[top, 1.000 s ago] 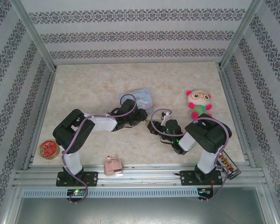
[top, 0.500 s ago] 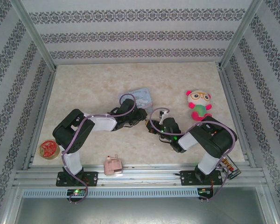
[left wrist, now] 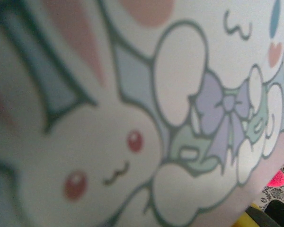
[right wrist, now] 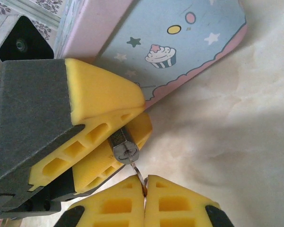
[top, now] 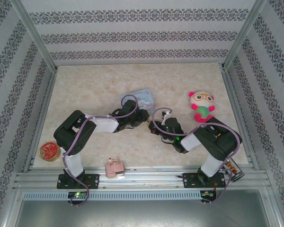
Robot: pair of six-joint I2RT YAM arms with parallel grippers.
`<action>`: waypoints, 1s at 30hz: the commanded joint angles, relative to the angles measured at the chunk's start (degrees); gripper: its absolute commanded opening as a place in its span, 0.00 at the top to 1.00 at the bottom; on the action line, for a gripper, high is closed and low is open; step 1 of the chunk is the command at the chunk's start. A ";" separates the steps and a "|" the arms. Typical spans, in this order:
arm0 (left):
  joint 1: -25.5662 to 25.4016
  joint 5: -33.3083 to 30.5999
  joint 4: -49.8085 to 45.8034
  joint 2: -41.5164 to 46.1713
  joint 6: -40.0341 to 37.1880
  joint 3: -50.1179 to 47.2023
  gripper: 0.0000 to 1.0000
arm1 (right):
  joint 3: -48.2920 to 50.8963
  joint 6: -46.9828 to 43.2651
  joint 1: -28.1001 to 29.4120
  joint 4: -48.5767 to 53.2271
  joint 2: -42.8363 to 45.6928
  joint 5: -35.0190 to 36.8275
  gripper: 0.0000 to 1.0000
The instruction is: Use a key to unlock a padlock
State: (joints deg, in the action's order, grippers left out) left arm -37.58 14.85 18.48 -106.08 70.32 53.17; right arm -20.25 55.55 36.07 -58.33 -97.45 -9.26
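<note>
Right gripper [right wrist: 145, 184] edged leftward, pinching key [right wrist: 138, 170] at padlock [right wrist: 125, 147] | left gripper [right wrist: 144, 116] clamps padlock

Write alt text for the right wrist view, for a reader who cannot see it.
The left end effector grips a small padlock. The right end effector, shut on a thin key, holds it against the padlock from below. A blue tin lies behind.

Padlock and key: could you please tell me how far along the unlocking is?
Done: the left pincer grips the padlock with its keyhole face outward, and the right pincer is shut on the key. In hand: the key's tip is at that face; whether it has entered the keyhole is unclear. Left: seating the key fully, turning it and opening the lock.
</note>
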 commanded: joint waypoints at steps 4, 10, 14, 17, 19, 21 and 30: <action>-0.47 7.04 -3.81 -1.99 3.16 -0.53 0.85 | -1.81 3.89 -2.97 -4.78 -0.86 -0.25 1.00; -0.48 7.21 -3.81 -1.98 3.07 -0.62 0.85 | -2.15 6.33 -4.41 -5.04 -1.08 -3.42 1.00; -0.54 7.30 -3.56 -1.94 3.15 -0.81 0.85 | -2.93 7.81 -5.43 -4.99 -1.16 -6.71 1.00; -0.51 7.38 -3.54 -2.02 3.19 -0.90 0.85 | -3.47 8.26 -6.31 -4.96 -1.30 -9.01 1.00; -0.55 7.41 -3.62 -1.94 3.09 -0.88 0.85 | -3.78 8.36 -6.87 -4.87 -1.50 -10.08 1.00; -0.56 7.47 -3.71 -1.94 3.08 -0.94 0.85 | -4.17 8.49 -7.39 -4.95 -1.99 -10.98 1.00; -0.92 8.17 -4.51 -2.19 2.29 -0.37 0.85 | -7.28 7.63 -8.03 -4.24 -4.80 -14.63 1.00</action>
State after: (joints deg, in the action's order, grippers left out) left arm -36.99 14.61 18.79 -106.17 70.76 53.28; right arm -23.53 62.70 29.32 -58.41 -101.03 -25.06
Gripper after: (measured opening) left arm 0.315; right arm 0.062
